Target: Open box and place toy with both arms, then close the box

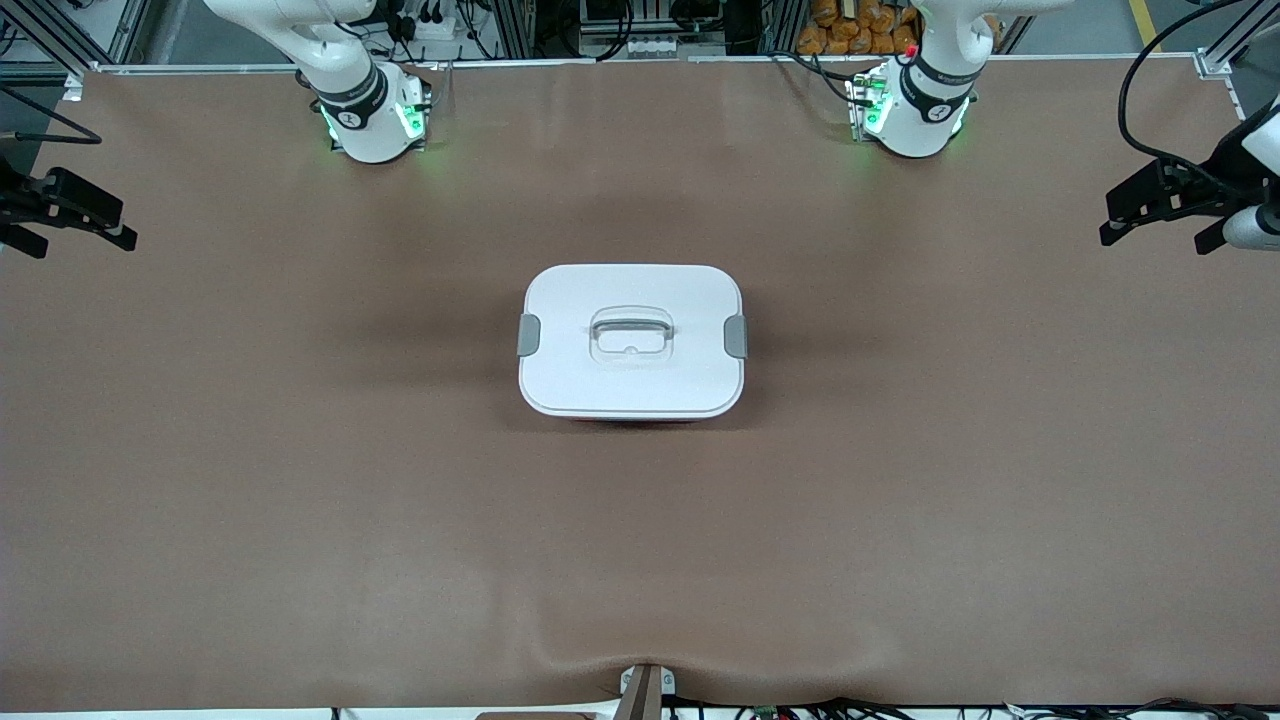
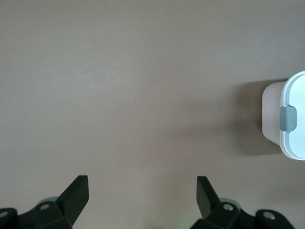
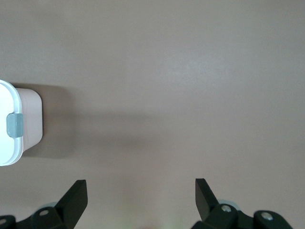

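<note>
The box (image 1: 632, 380) stands shut in the middle of the table, its white lid on, a grey clip (image 1: 529, 335) at each short side and a clear handle (image 1: 631, 328) recessed in the top. The toy is out of view. My left gripper (image 1: 1150, 240) hangs open and empty over the left arm's end of the table, well apart from the box. Its wrist view shows the fingers (image 2: 76, 193) wide over bare cloth, with one clipped end of the box (image 2: 295, 95) at the frame's edge. My right gripper (image 1: 85, 245) hangs open and empty over the right arm's end. The box end (image 3: 5, 100) shows in its wrist view too.
A brown cloth (image 1: 300, 500) covers the whole table and has a small wrinkle at the edge nearest the front camera. The two arm bases (image 1: 370, 120) (image 1: 915, 115) stand along the edge farthest from the camera. Cables and frame posts lie off the table.
</note>
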You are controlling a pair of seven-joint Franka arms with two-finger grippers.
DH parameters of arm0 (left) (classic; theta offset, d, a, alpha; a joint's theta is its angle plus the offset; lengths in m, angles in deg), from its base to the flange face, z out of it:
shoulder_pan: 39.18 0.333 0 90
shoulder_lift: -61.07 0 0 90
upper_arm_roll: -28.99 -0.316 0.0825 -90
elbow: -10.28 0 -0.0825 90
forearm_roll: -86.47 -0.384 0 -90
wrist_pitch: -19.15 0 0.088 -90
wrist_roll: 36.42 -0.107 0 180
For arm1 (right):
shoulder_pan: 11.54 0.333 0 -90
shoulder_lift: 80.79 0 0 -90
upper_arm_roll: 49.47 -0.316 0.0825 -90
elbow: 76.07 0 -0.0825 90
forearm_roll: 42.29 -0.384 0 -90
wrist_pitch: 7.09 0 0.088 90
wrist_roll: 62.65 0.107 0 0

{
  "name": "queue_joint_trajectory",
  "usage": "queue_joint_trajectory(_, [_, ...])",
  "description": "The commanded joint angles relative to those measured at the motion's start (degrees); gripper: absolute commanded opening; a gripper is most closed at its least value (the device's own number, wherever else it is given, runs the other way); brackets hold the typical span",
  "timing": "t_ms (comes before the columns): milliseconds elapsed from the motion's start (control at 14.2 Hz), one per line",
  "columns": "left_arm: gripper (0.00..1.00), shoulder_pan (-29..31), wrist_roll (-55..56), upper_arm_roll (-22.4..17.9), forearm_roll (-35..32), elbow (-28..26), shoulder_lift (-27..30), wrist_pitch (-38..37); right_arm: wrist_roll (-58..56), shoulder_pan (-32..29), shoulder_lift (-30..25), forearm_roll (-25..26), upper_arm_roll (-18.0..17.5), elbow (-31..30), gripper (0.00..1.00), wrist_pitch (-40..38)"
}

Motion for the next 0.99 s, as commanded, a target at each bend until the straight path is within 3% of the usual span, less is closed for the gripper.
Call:
queue_joint_trajectory(0, [1.00,0.15,-1.33,-0.27,0.95,-0.31,0.14,0.21,-0.13,-0.03,0.45,0.51,-0.24,1.08,1.00,-0.72])
queue_joint_trajectory(918, [1.00,-0.03,3.14,-0.10,-0.55,-0.05,-0.12,0.30,-0.13,-0.03,0.45,0.51,-0.24,1.08,1.00,-0.72])
